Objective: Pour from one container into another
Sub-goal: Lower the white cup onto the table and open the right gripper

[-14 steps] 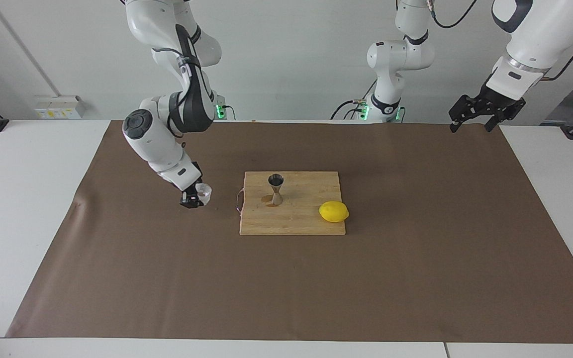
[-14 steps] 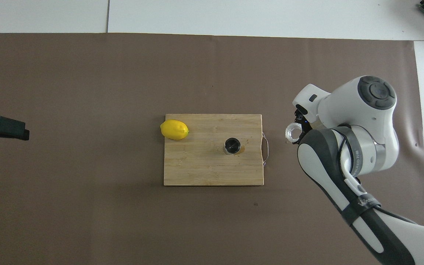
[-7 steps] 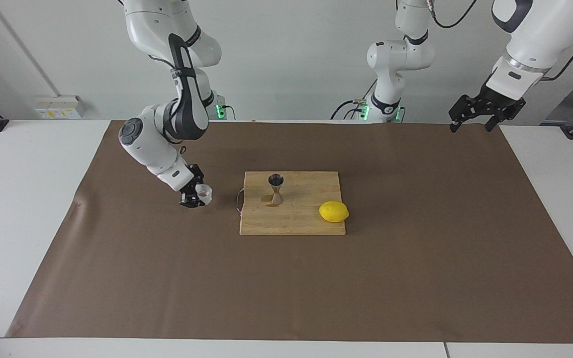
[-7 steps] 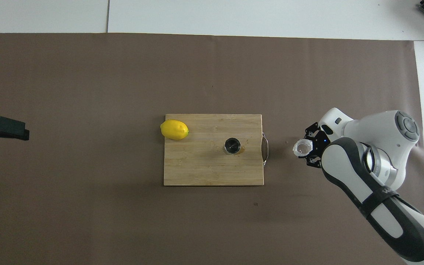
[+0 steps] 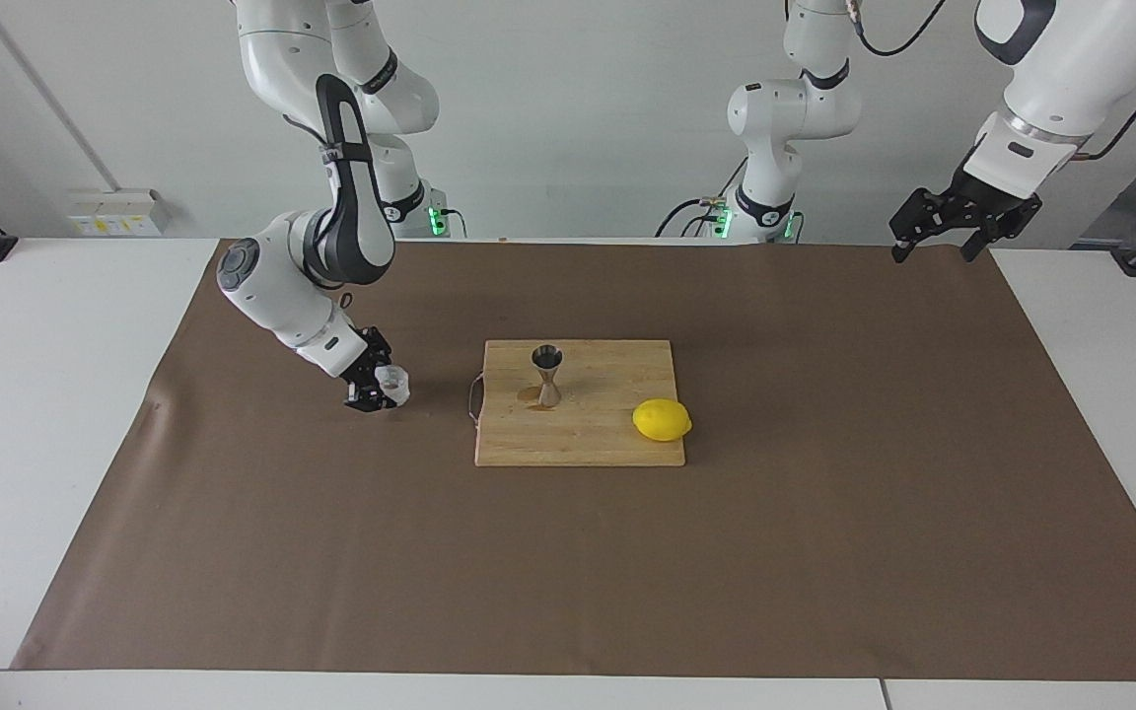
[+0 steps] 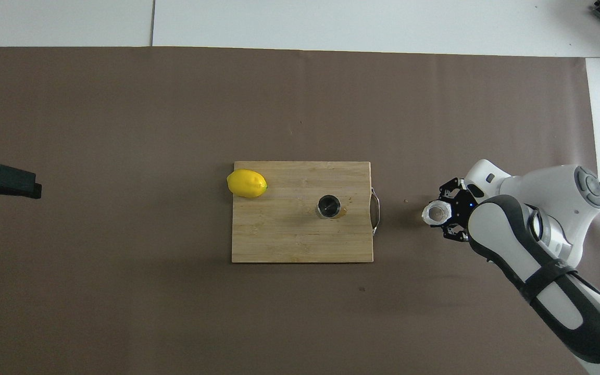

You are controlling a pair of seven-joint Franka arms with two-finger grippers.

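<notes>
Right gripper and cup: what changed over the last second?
The right gripper, shut on the cup, carried it a little toward the right arm's end of the table, away from the cutting board. Jigger, lemon and the waiting left gripper stayed put.

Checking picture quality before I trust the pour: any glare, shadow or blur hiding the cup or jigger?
Facing view: even light, the jigger sharp with a soft shadow on the board; the translucent cup in the right gripper looks washed out. Overhead view: jigger's mouth reads dark, cup rim distinct.
</notes>
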